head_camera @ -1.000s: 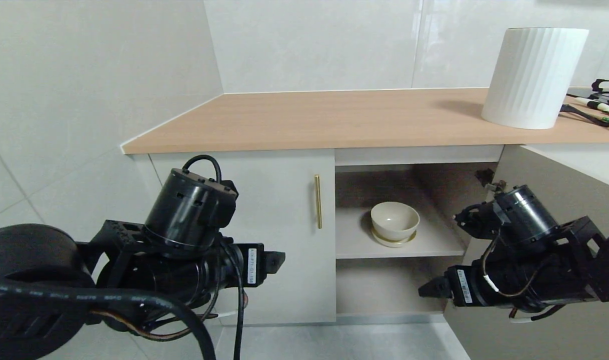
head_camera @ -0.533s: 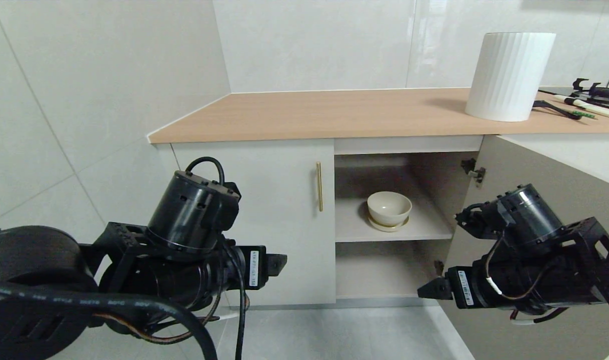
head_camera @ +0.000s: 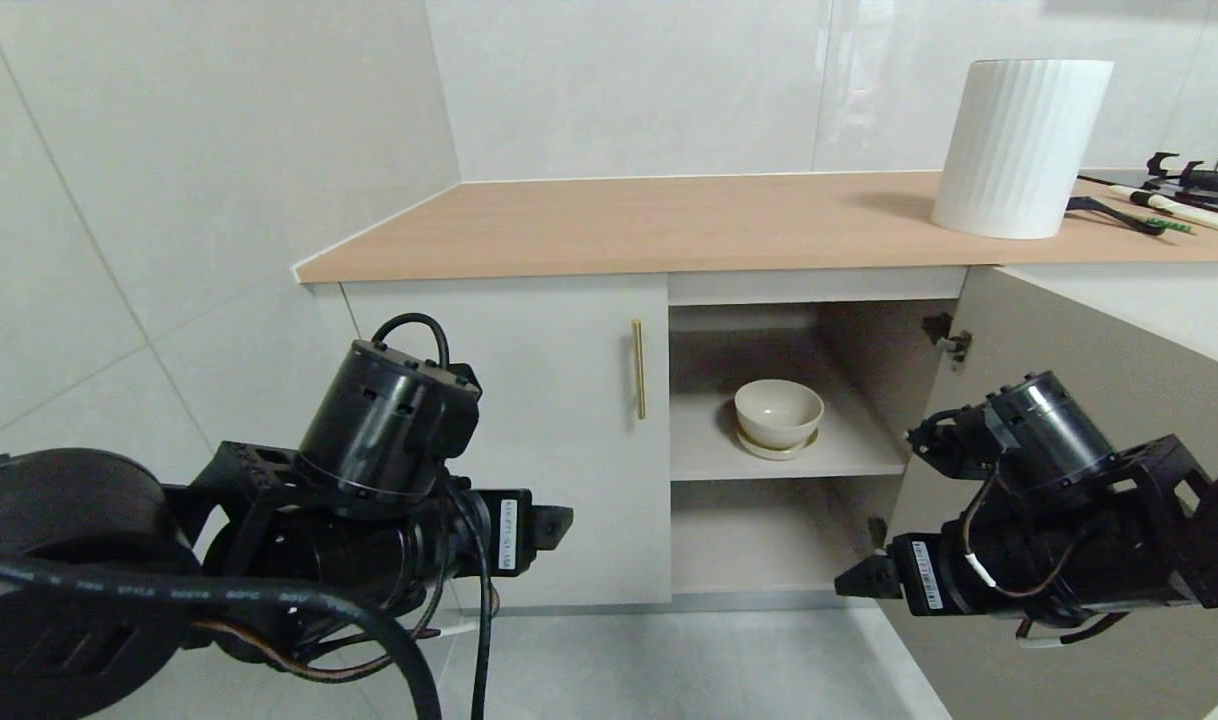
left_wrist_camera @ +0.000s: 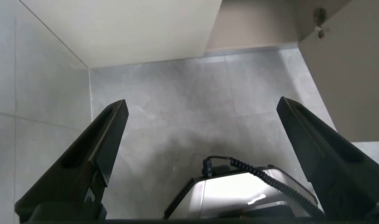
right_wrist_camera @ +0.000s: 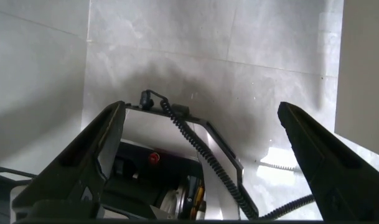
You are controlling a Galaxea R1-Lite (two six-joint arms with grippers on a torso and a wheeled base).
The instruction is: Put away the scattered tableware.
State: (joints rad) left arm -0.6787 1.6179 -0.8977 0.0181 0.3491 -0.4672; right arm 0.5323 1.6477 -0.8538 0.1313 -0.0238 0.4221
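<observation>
A cream bowl (head_camera: 779, 410) sits on a small plate (head_camera: 775, 450) on the middle shelf (head_camera: 849, 455) of the open cabinet. My left arm (head_camera: 389, 440) hangs low in front of the closed cabinet door, well short of the shelf. My right arm (head_camera: 1029, 500) hangs beside the open door. My left gripper (left_wrist_camera: 201, 104) points down at the grey floor, open, with nothing between its fingers. My right gripper (right_wrist_camera: 201, 109) also points at the floor, open and holding nothing.
A tall white ribbed container (head_camera: 1019, 150) stands on the wooden counter (head_camera: 669, 225), with several utensils (head_camera: 1169, 205) at the far right. The right cabinet door (head_camera: 1079, 340) is swung open toward me. The left door carries a brass handle (head_camera: 637, 370). The lower shelf (head_camera: 759, 560) is bare.
The head view has shifted, so the cabinet and counter sit farther off and a little higher in the picture. Bowl and plate keep their places; both arms have moved a little, at the same height.
</observation>
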